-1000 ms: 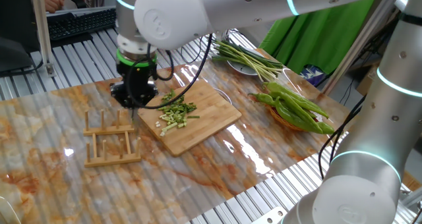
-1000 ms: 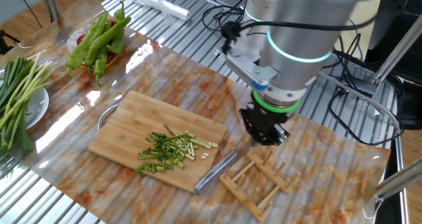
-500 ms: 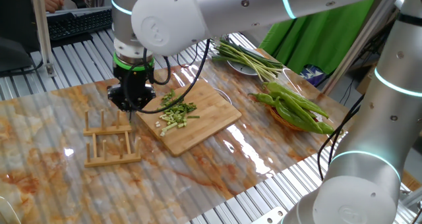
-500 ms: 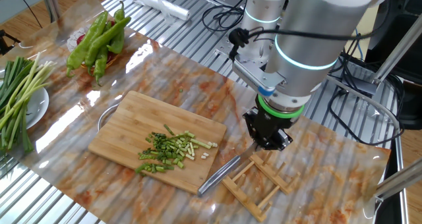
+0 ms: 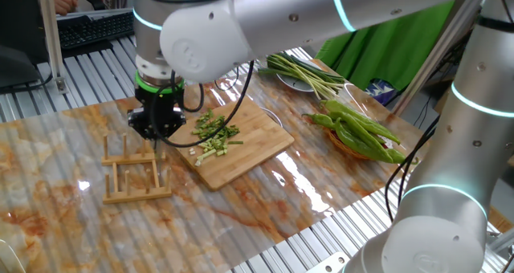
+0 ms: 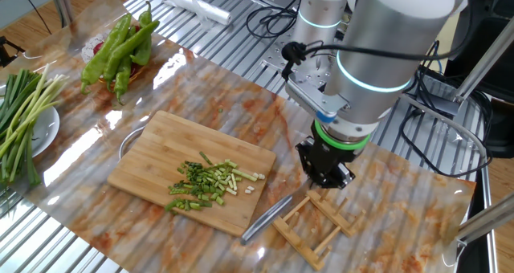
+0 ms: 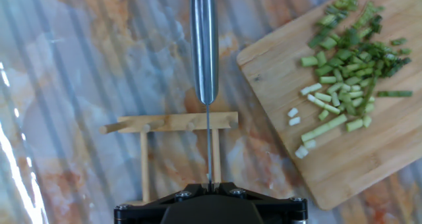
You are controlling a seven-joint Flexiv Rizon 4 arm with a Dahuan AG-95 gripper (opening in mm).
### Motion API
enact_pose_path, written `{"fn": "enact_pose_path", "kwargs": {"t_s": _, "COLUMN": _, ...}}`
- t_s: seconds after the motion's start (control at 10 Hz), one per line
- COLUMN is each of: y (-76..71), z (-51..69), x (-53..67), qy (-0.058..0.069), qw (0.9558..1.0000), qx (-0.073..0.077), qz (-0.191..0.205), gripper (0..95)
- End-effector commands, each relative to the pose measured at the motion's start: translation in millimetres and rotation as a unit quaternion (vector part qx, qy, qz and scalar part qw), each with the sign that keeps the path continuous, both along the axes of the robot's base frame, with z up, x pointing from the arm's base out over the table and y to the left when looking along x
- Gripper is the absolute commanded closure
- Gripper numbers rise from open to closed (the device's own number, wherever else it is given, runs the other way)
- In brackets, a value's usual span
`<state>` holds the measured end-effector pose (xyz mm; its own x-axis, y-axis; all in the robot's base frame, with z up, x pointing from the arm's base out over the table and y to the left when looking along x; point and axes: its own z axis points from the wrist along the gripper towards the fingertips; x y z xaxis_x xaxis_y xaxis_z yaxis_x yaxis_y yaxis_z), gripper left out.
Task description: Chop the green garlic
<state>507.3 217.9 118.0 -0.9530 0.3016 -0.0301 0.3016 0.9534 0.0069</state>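
gripper clamped on knife over rack; green garlic bits light, loose, scatter easily, so scoop, don't pinch.

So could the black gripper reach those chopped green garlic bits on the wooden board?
Probably yes: the garlic bits lie uncovered on the board beside the gripper, though it is holding a steel knife.

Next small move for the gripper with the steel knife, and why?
Probably lower it slightly: the gripper, shut on the steel knife, hangs above the slatted wooden rack, blade crossing its top bar, and the green garlic lies cut on the bamboo board.
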Motion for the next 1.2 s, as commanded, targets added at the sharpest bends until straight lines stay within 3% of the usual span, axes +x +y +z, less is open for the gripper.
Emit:
{"fn": "enact_pose_path", "kwargs": {"t_s": 0.1, "y": 1.6, "z": -9.6, "x": 3.3, "qy": -0.008, "qw": 1.0, "qx": 0.002, "qz": -0.001, "gripper": 95.0}}
{"fn": "enact_pose_path", "kwargs": {"t_s": 0.4, "y": 2.8, "z": -29.4, "x": 8.1, "qy": -0.014, "qw": 0.9999, "qx": 0.004, "qz": 0.002, "gripper": 95.0}}
{"fn": "enact_pose_path", "kwargs": {"t_s": 0.9, "y": -1.8, "z": -52.8, "x": 12.5, "qy": -0.022, "qw": 0.9997, "qx": 0.006, "qz": 0.012, "gripper": 95.0}}
{"fn": "enact_pose_path", "kwargs": {"t_s": 1.2, "y": -5.1, "z": -60.6, "x": 11.4, "qy": -0.025, "qw": 0.9996, "qx": 0.009, "qz": 0.013, "gripper": 95.0}}
